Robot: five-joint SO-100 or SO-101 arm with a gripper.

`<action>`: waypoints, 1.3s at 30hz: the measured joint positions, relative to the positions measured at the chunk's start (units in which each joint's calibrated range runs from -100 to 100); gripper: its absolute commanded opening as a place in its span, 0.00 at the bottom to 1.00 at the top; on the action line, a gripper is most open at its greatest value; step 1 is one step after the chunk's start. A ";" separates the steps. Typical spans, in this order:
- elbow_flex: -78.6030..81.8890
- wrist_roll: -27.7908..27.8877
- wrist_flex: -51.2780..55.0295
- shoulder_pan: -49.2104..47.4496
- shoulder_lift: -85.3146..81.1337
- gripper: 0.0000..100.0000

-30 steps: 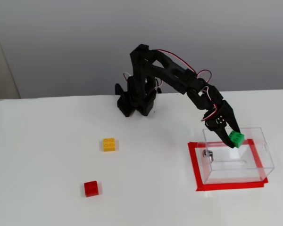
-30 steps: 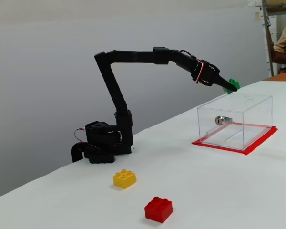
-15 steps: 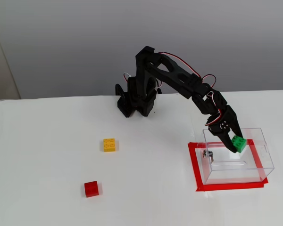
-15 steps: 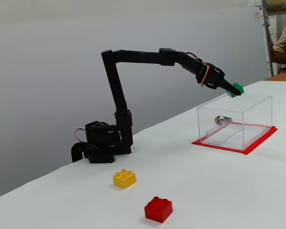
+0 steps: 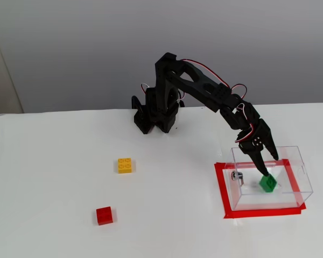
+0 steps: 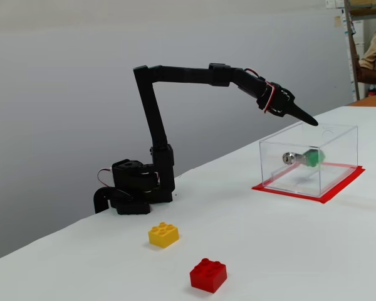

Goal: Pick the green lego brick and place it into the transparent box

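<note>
Nothing held: end effector [image 5: 269,167] open above green lego brick [image 5: 267,184].

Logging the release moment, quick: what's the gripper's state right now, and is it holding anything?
Gripper: open, holding nothing; the green lego brick is free of it, inside the transparent box.

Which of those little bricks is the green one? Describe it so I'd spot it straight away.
Find the clear box on its red tape outline, at the right of the white table in both fixed views. The green brick is inside it, below the black arm's jaws. The yellow brick and red brick lie out on the open table, well away from the box.
</note>
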 measured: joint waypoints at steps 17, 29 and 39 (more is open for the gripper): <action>0.00 0.05 0.00 0.00 0.00 0.10; 1.77 0.10 2.23 4.49 -7.53 0.02; 14.30 0.10 10.45 16.24 -24.69 0.02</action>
